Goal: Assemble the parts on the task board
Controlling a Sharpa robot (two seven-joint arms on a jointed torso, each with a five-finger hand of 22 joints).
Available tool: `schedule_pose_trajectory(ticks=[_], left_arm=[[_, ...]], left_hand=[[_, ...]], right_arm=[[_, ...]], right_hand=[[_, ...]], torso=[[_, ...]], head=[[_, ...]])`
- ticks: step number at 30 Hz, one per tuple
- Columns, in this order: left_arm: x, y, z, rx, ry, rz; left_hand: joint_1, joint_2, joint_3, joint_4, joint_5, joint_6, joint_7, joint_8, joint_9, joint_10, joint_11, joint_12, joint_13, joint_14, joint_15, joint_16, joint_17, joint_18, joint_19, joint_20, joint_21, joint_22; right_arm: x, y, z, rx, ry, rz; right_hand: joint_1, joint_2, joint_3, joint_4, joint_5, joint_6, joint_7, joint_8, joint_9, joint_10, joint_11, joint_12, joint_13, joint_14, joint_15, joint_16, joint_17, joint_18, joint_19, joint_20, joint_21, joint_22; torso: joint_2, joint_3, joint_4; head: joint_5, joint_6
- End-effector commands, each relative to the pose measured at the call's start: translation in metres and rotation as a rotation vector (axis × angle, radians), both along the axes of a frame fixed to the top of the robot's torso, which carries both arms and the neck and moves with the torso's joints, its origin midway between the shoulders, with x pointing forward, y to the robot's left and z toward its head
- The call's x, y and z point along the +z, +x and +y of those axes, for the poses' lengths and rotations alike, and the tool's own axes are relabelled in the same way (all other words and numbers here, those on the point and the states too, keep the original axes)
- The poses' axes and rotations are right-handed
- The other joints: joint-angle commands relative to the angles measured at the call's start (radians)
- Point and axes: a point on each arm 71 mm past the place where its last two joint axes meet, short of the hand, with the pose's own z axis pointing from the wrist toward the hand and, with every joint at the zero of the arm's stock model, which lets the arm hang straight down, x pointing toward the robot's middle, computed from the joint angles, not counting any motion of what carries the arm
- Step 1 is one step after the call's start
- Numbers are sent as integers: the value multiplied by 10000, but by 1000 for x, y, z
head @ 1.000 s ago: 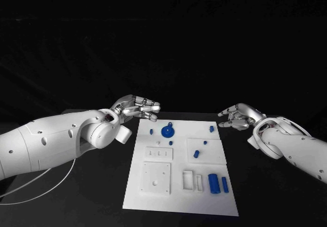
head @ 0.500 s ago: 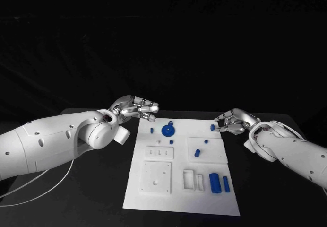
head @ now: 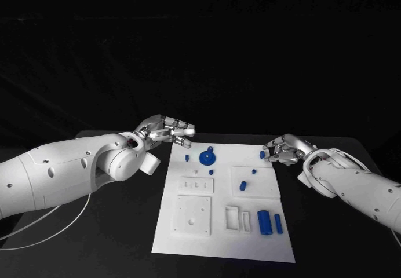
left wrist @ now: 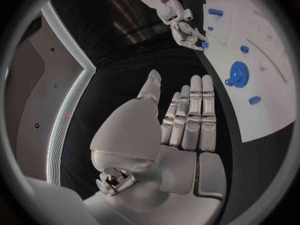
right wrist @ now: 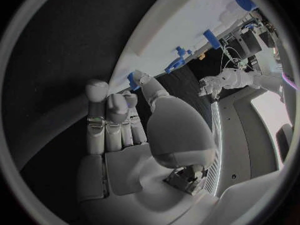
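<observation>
Both hands hover at the far corners of the board

While the task board (head: 224,202) lies lengthwise down the middle of the black surface (head: 109,231), dark open room runs along both its long edges and past its near edge. The left hand (head: 167,131) hangs over the surface just off the board's far left corner, its fingers loosely spread and holding nothing; the left wrist view shows the palm flat and the fingers straight, side by side. The right hand (head: 284,148) sits at the far right edge of the board, its fingers curled in close to a small blue peg (head: 261,155) there. Whether it pinches that peg I cannot tell; the right wrist view shows a blue piece (right wrist: 133,80) right at its fingertips.

On the board, a round blue gear (head: 206,157) stands near the far middle with small blue bits beside it. A blue piece (head: 242,186) sits on a raised white block at the right. Two blue cylinders (head: 268,222) lie side by side near the right near corner, next to white slotted frames (head: 236,219). A white square plate (head: 193,215) rests on the near left part. A pale cable (head: 50,223) loops below the left arm, well away from the board.

Since half a second ago the right hand has hardly shifted, and the left hand has stayed in place.
</observation>
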Motion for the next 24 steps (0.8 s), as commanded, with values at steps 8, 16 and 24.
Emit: schedule_pose_trajectory(ticks=[8, 16, 24], left_arm=[[1, -1, -4, -216, 3, -35], [1, -1, -3, -197, 35, -6], [1, -2, -3, -181, 41, -2]], left_hand=[[89, -6, 5, -43, -1, -2, 39, 26, 4, -75, 13, -28, -5, 31, 19, 68, 16, -71, -24, -34, 55, 19], [91, 20, 8, -47, 0, -1, 39, 23, 3, -76, 14, -27, -4, 27, 19, 80, 22, -68, -33, -33, 72, 27], [103, 67, 13, -56, 2, 7, 40, 23, 3, -92, 17, -28, -5, 23, 19, 93, 28, -62, -36, -34, 94, 37]], right_arm=[[-5, 0, 5, 80, 148, 195], [-8, 0, 8, 116, 251, 302], [-10, 0, 9, 128, 263, 380]], right_hand=[[-231, 146, 94, 107, -106, 3, 19, 44, -7, -50, 11, 57, 45, -40, 36, 17, 36, 19, 500, 55, -31, 535], [-279, 186, 142, 130, -137, 91, 0, 47, -4, -29, 0, 113, 90, -33, 30, 46, 68, 16, 506, 53, 0, 549], [-314, 210, 213, 112, -198, 150, -10, 48, -4, -27, -6, 136, 113, -31, 27, 57, 86, 11, 506, 48, 9, 560]], torso=[[1, 3, -4], [-4, 4, -14], [3, 2, -20]], head=[[54, 4], [63, 36], [37, 28]])
